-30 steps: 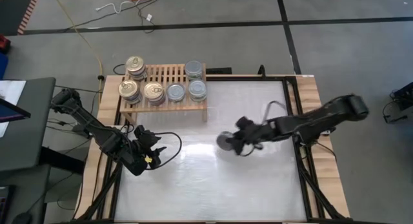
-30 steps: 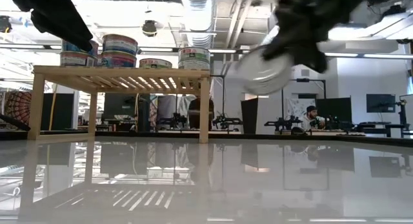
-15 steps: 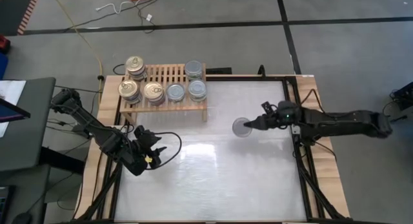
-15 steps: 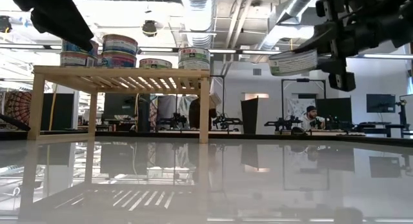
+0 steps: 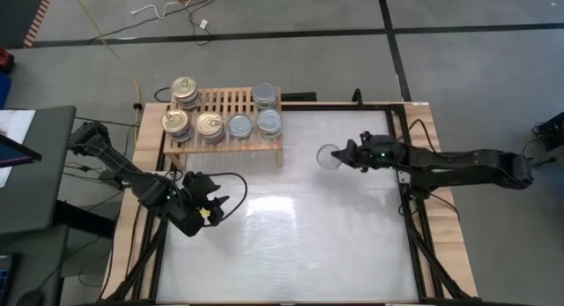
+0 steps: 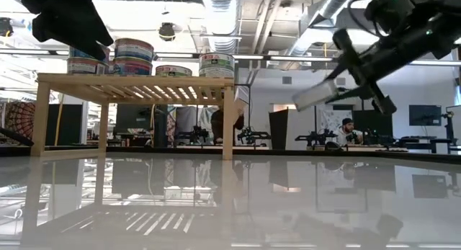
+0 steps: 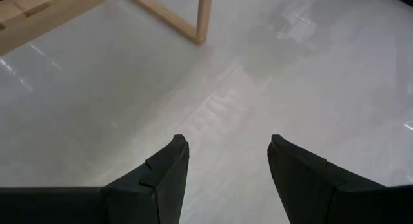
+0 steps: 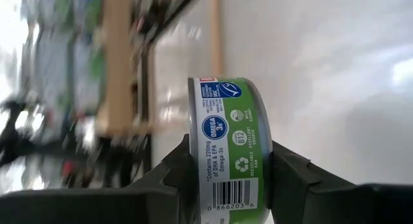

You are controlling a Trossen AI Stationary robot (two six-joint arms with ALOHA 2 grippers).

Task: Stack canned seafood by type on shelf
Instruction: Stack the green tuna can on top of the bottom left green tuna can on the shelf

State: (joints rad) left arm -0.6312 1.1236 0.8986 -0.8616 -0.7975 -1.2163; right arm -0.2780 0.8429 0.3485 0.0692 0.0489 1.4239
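The light-wood shelf (image 5: 225,121) stands at the table's far left. It carries gold-topped cans (image 5: 210,123) on its left part and silver-topped cans (image 5: 269,121) on its right, some stacked in twos. My right gripper (image 8: 226,185) is shut on a green-labelled can (image 8: 227,146), in the air to the right of the shelf (image 6: 137,88) and about level with its top. My left gripper (image 7: 226,179) hangs open over the table's near left (image 5: 207,209), with nothing between its fingers. My right gripper pinches the can between its two fingers, one on each flat end (image 8: 191,166). The fingers come nearly level from the table's right side. The can (image 6: 315,97) is lifted clear of the table and tilted, its end nearer the shelf lower.
Bare slats (image 5: 227,99) lie at the shelf's far middle, between the two groups of cans. The white tabletop (image 5: 291,244) spreads in front of the shelf. A black frame edges the white tabletop. A black cable (image 5: 231,190) loops by my left arm.
My right gripper has carried the can from over the table's middle toward the far edge and a little right, rolling as it went. The can's flat face first fronted the near edge, then turned about level; now it is tilted.
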